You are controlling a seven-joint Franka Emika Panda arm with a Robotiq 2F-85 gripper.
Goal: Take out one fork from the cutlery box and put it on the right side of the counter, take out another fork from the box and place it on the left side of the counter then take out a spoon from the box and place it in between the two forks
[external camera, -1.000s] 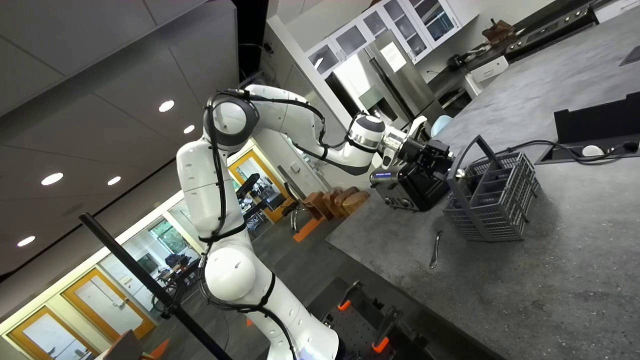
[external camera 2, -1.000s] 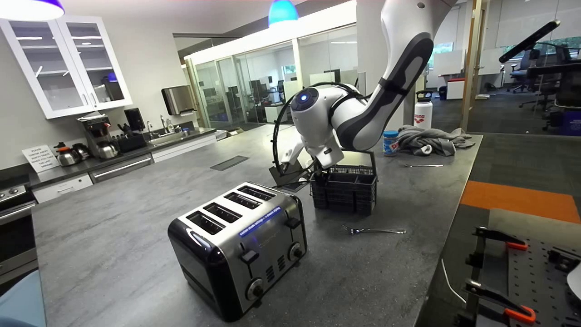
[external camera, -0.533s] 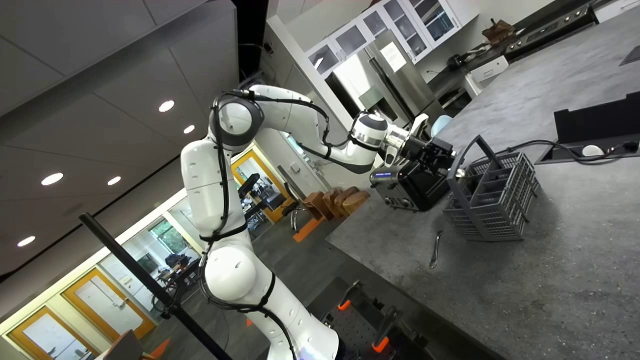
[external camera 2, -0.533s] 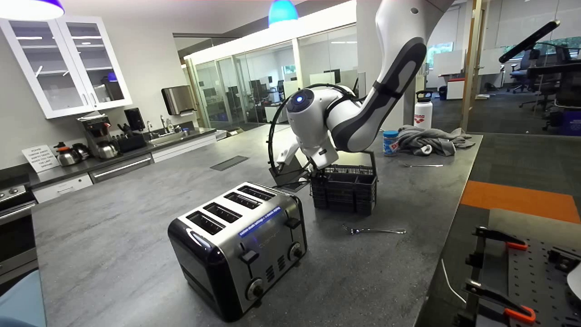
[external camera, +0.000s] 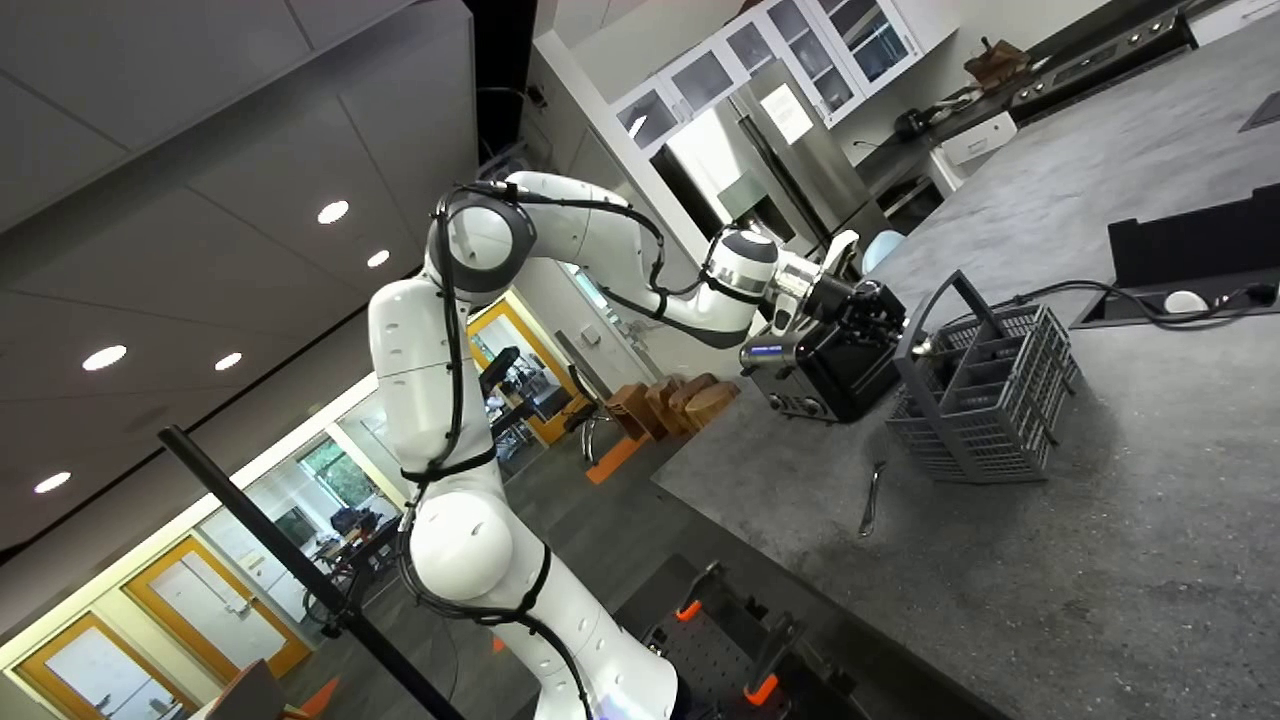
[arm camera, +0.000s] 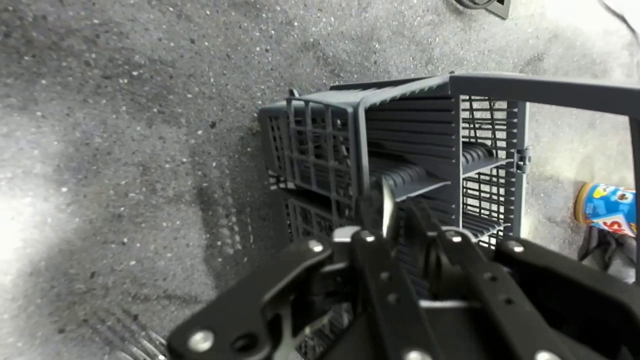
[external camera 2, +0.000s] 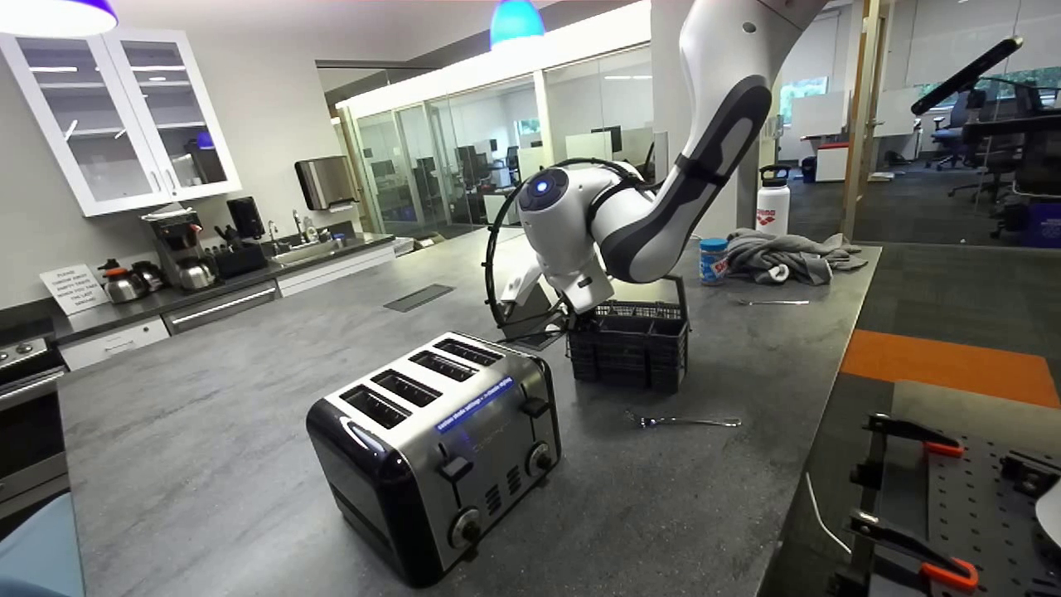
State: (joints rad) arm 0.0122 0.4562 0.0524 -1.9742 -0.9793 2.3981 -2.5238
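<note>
The dark grey cutlery box (external camera: pixel 1040 400) stands upright on the counter (external camera: pixel 1180 520), its handle raised. My gripper (arm camera: pixel 397 220) is at the handle end of the box, above a compartment. A narrow gap shows between its fingertips, with the silver spoon (arm camera: pixel 388 207) in that gap, close against the left finger. In an exterior view a shiny bowl (external camera: pixel 922 347) sticks up beside the handle. One fork (external camera 2: pixel 688 422) lies between toaster and counter edge; its tines (arm camera: pixel 142 345) blur in the wrist view. A second slim silver utensil (external camera 2: pixel 772 303), fork-like but small, lies farther off.
A four-slot toaster (external camera 2: pixel 431 448) stands near the box. Beyond the box are a blue jar (external camera 2: pixel 713 261), a grey cloth (external camera 2: pixel 787 257) and a white bottle (external camera 2: pixel 772 207). A cable runs to an open-lidded black recess (external camera: pixel 1190 270) behind the box.
In an exterior view the wrist has shifted slightly left and the arm has lowered a little. The fingers have drawn closer together around the spoon. Box and fork on the counter have not moved.
</note>
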